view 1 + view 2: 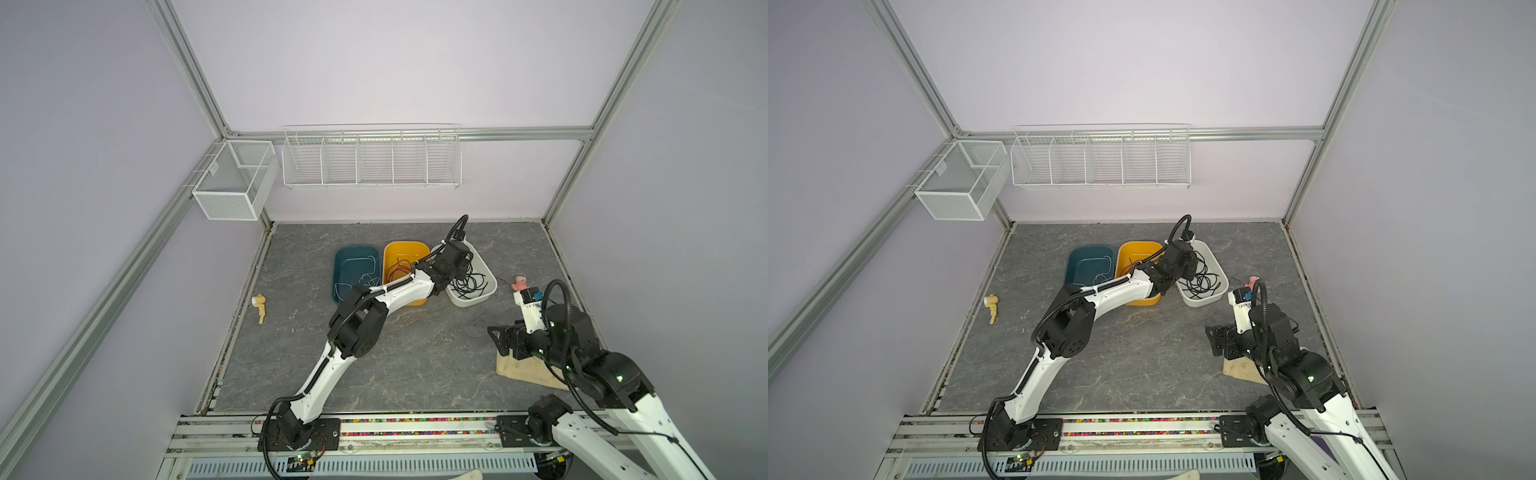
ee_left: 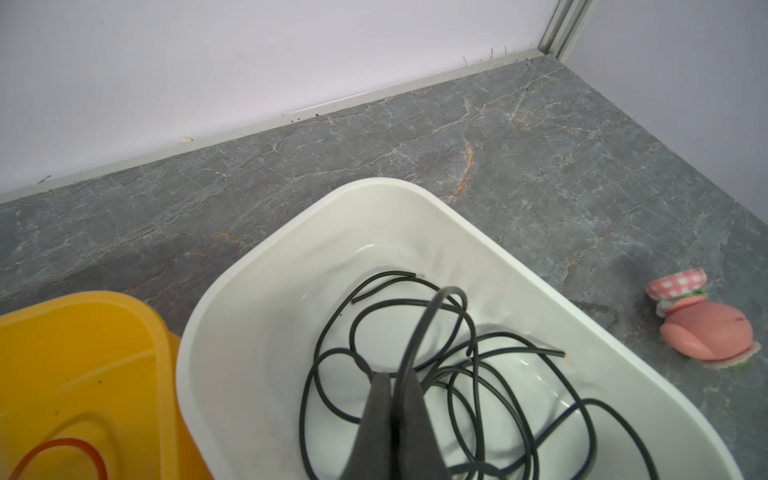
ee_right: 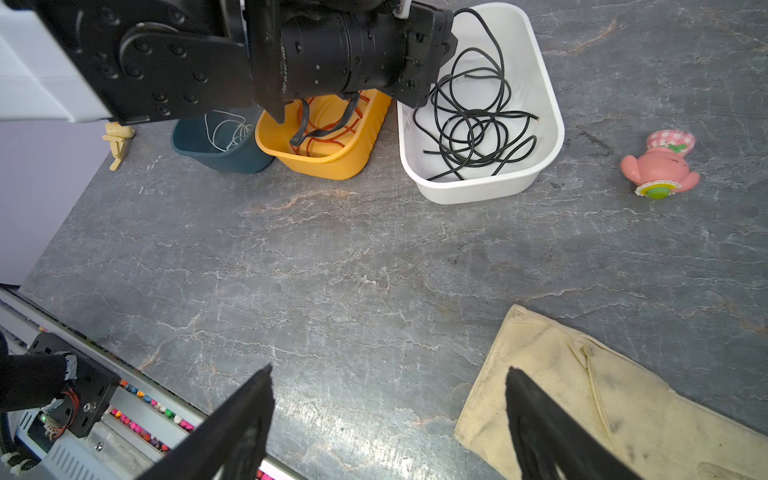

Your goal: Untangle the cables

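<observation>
Faint pale lettering runs around the left arm's black wrist housing, but it is too small to read; it may be a part number.

The left gripper hangs over the white tub. Its matte dark jaws are pressed together, pinching one strand of the black cable, which arcs up from the pinch and drops back into the tub. The rest of that thin, rubbery cable lies there in loose overlapping loops.

The right gripper has its jaws spread wide, holding nothing, above the grey veined stone-look tabletop beside a cream cloth.

The red-orange cable coils in the glossy yellow tub. The white cable lies in the teal tub. All three tubs are smooth plastic with rounded corners.
</observation>
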